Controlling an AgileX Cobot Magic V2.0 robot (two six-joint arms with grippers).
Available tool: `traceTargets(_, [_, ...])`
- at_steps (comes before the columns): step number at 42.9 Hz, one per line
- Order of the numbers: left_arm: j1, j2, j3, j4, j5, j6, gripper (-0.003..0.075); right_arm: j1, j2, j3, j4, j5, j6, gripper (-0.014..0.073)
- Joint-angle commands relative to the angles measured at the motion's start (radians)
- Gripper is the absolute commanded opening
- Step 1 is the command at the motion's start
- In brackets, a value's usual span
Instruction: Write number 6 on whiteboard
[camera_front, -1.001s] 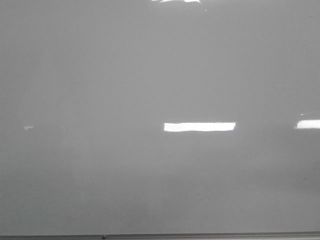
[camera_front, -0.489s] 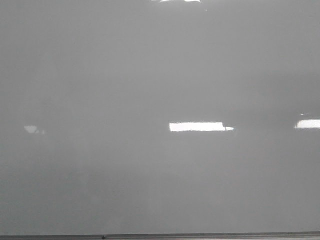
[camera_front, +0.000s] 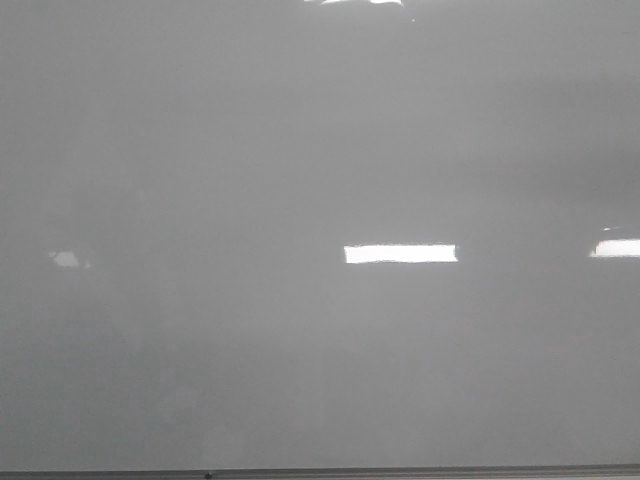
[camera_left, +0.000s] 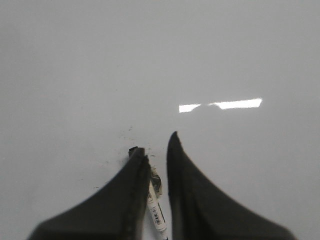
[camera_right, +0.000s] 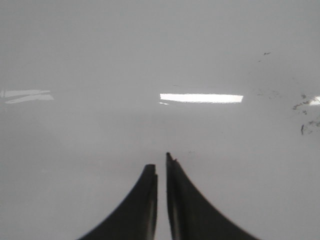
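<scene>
Whiteboard cut off on three sides in the front view, only a thin frame strip showing along the bottom edge of the board. Left tool cropped at the picture's edge, bases of both fingers out of frame and blurred. Marker between them mostly hidden, just a white barrel piece with a barcode label visible, print too small to read; tip not discernible. Dark specks on the board beyond the fingertips too faint to identify. Right tool likewise cropped and soft. Smudgy black marks partly cut off, shape unclear.
</scene>
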Motion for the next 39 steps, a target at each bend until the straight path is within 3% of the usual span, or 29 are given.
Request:
traceTargets(1, [-0.002,0.018,-0.036,0.002,-0.077,-0.005,0.0363,-0.001,0.014,-0.031,0.009,-0.074,-0.011,0.0363])
traceTargets(5, [-0.002,0.02,-0.036,0.002,-0.077,-0.005,0.0545,-0.001,0.014,-0.031,0.009,-0.079,-0.011,0.0547])
traceTargets(9, [-0.002,0.036,-0.035,-0.017,-0.07,-0.005,0.0587,-0.001,0.014,-0.031,0.009,-0.089,-0.011,0.0627])
traceTargets(14, [0.0,0.118,-0.035,-0.074,-0.049,-0.005,0.0586,-0.001,0.014,-0.031,0.009,-0.098,-0.011,0.0625])
traceTargets(23, [0.057,0.411,-0.039,-0.095,-0.101,-0.171,0.0586,-0.001,0.014,-0.031,0.009,-0.103,-0.011,0.0623])
traceTargets(33, [0.093,0.694,-0.039,-0.095,-0.243,-0.178,0.0586,-0.001,0.014,-0.031,0.009,-0.104,-0.011,0.0623])
traceTargets(39, [0.064,0.849,-0.039,-0.095,-0.409,-0.178,0.0585,-0.001,0.014,-0.031,0.009,-0.103,-0.011,0.0623])
